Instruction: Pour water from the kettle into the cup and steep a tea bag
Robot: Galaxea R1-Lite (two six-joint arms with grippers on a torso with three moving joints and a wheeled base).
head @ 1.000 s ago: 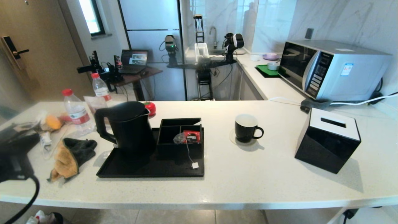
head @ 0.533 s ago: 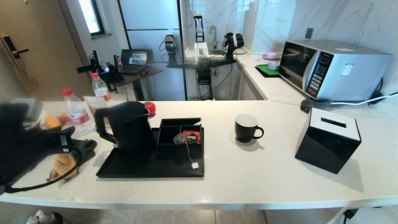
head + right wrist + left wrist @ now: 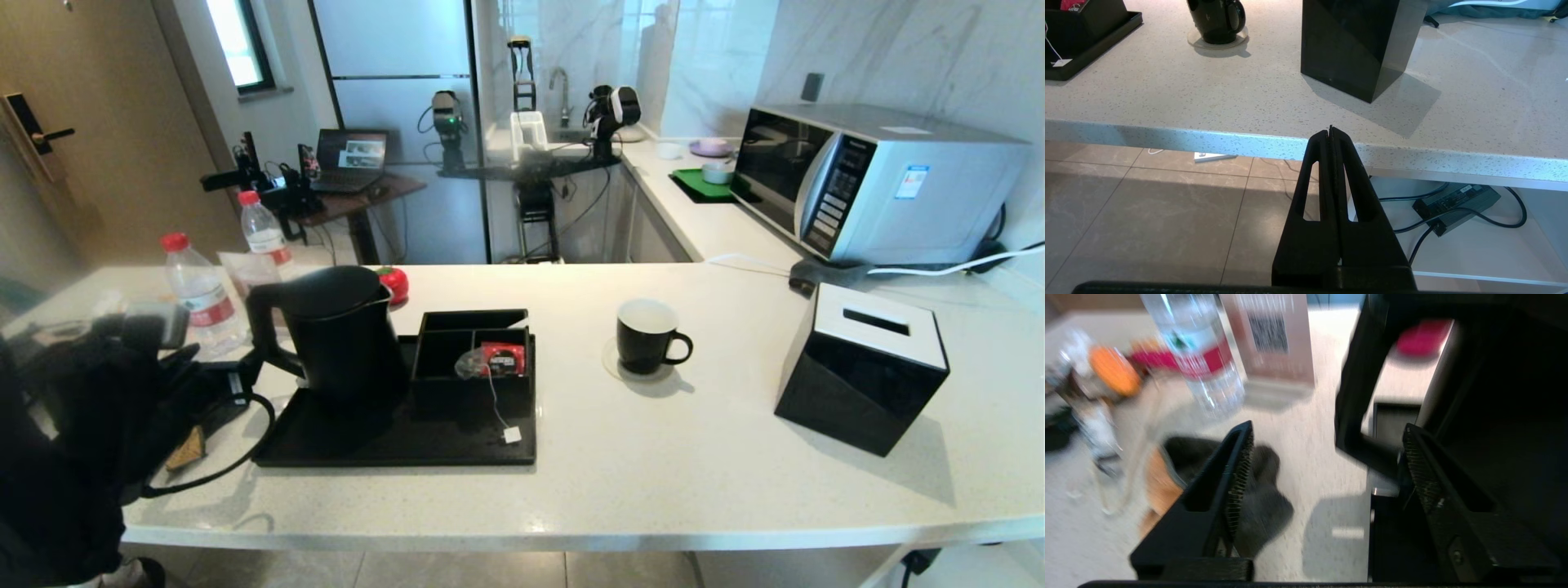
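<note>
No legible text on anything.

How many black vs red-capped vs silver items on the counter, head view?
Black: 5: kettle, tray, organizer, cup, tissue box
Red-capped bottles: 2
Silver: 1: microwave
Total: 8

A silver microwave (image 3: 878, 180) stands on the far counter behind a black tissue box (image 3: 861, 367). Two red-capped bottles (image 3: 198, 294) stand left of the black tray (image 3: 392, 441).
</note>
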